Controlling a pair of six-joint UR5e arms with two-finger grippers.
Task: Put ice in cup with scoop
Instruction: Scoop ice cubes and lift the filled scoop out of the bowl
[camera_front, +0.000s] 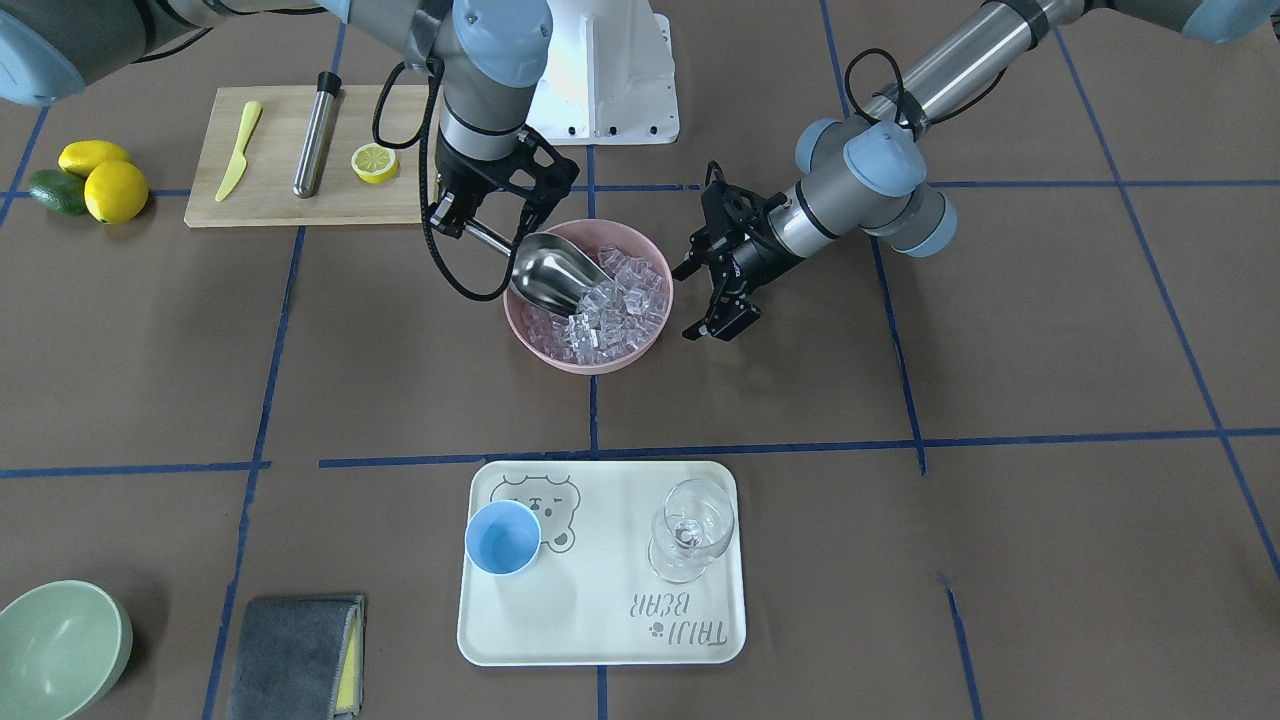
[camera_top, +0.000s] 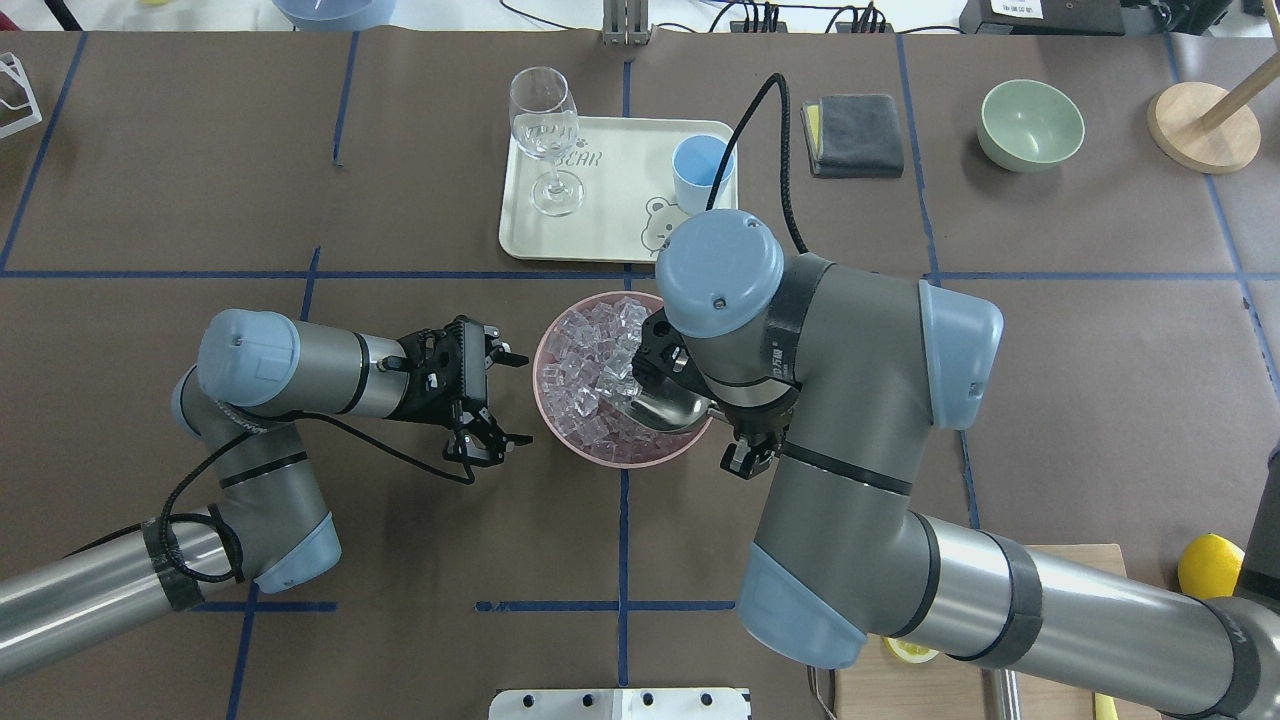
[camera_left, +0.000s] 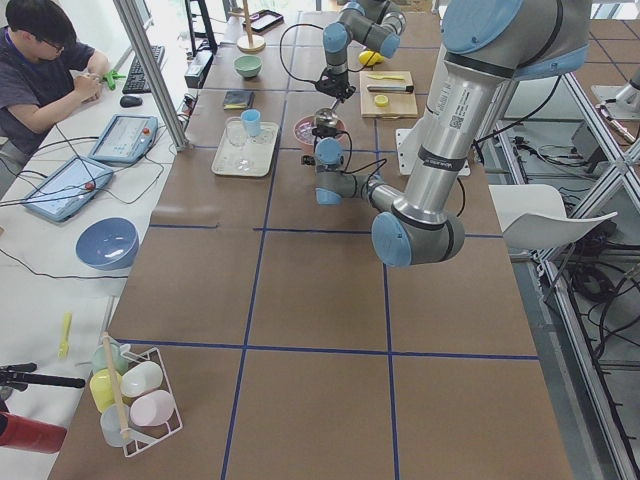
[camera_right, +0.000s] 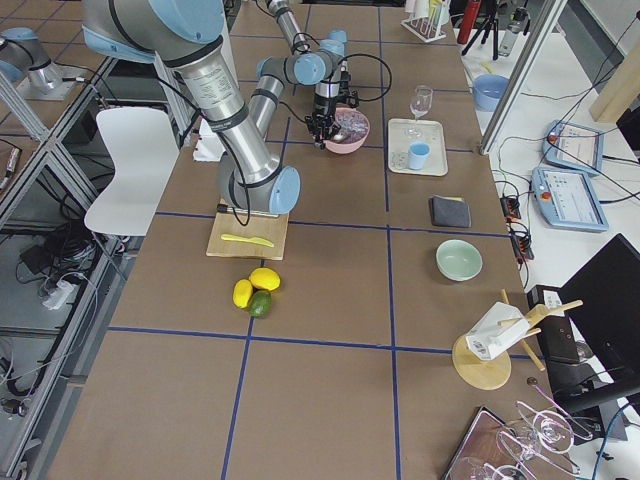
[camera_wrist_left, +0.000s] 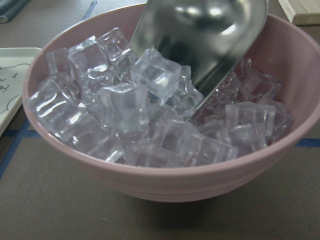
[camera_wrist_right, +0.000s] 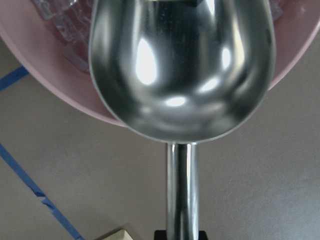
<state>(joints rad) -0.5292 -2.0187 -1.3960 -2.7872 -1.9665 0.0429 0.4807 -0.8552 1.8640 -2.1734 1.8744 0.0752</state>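
In the pink bowl (camera_front: 590, 362) at mid-worktop: we are pressing the scoop (camera_front: 553, 276) lip-first into the ice (camera_front: 612, 312). Its trough is showing bare metal, with cubes only at the lip.
Right gripper (camera_front: 470, 222): its jaws are clamping the scoop's thin handle and tilting the scoop down over the bowl's rim.
Left gripper (camera_top: 518, 398): its jaws are standing wide open and holding nothing, hovering just beside the bowl.
Cup (camera_front: 502, 537): it is sitting upright and empty on the tray (camera_front: 600, 640), near a wine glass (camera_front: 690, 528) and well apart from the bowl.
Step in hand: we are judging this as the loading stage, since no ice is in the cup yet.
Next move: we are expecting to need a deeper push, then a lift of the lip to hold the cubes. After that comes a level carry to the cup's narrow mouth.
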